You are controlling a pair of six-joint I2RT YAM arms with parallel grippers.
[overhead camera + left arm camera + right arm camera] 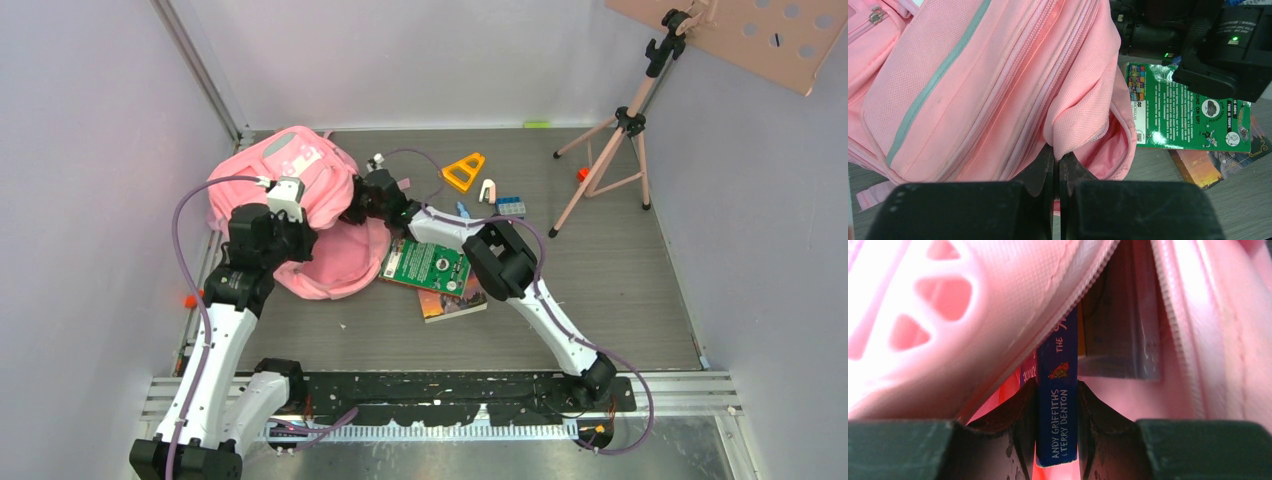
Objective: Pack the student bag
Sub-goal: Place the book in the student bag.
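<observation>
Listing what we find on the rig, 1 entry per item.

Item 1, large soft pink fabric backpack, the student bag (300,185): it lies slumped at the far left of the grey wood-grain worktop (610,290), near the left wall. Its unzipped mouth is turned toward the middle.

Item 2, left pincer (1057,167): closed on a fold of pink fabric at the lip of that mouth, lifting it. Paler lining shows beneath.

Item 3, right pincer (1057,390): clamped on a slim dark-blue paperback book (1058,430), 1 finger against each cover, with the spine facing the wrist camera.

Governing relation: the mouth lies straight ahead of the right pincer. The blue paperback's long axis runs away from the fingers into the gap between the 2 zip edges, and its far end is already between them. We judge that the right arm, being at the mouth, must finish the insertion, while the left only keeps the lip raised.

Item 4, grey flat object (1115,340): inside the bag, just right of the paperback; we cannot tell what it is. The slot looks narrow, so a straight push seems called for.

Item 5, green-covered book (428,265): flat on the worktop just right of the bag, overlapping an orange-brown book (455,305).

Item 6, yellow plastic triangle (464,170) and blue toy brick (511,206): loose at the far middle.

Item 7, pink tripod stand (610,150): far right, well apart from the bag.

Room: pale walls close in on 3 sides.
</observation>
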